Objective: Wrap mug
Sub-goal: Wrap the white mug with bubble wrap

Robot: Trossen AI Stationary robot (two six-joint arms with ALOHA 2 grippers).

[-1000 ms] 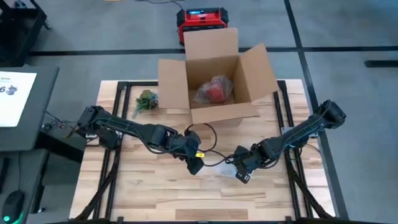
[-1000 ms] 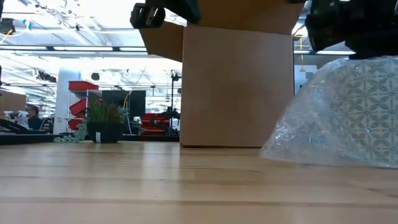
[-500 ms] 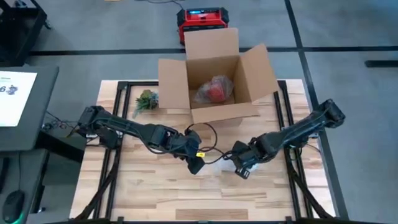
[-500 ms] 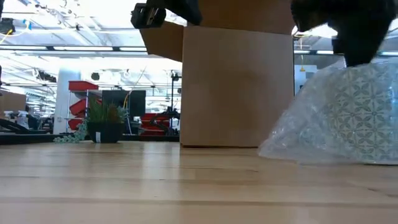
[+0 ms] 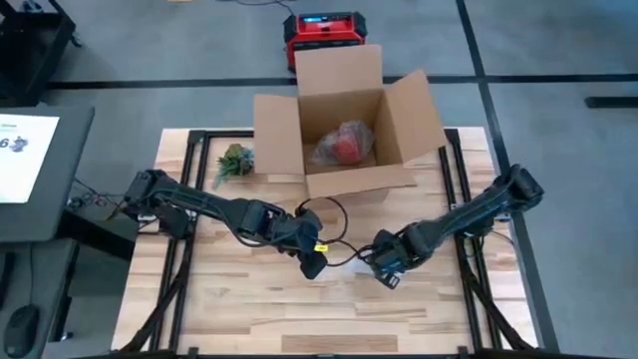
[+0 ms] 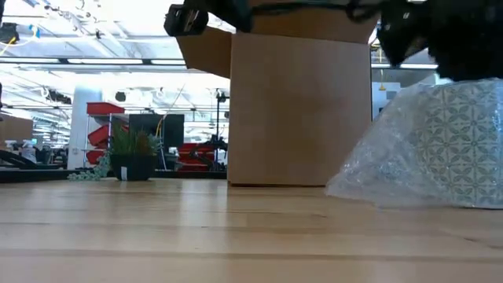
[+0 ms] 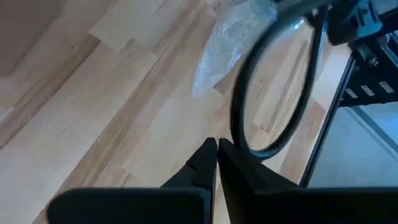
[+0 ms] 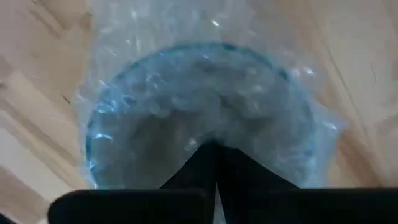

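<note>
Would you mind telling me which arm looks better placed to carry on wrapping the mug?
Probably the right. Its end effector sits directly over the bubble-wrapped mug, fingers together. The left end effector, also shut, hovers above bare table beside the bundle.

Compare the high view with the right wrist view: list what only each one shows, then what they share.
Only the high view shows the open brown cardboard box holding a red bubble-wrapped item, the small green plant, the red device on the floor, and both arms, with the left gripper shut over the table's middle.

Only the right wrist view shows the round blue-rimmed mug under clear bubble wrap, looking into its mouth.

Both show the light wooden table and the right gripper, shut at the wrapped mug.
</note>
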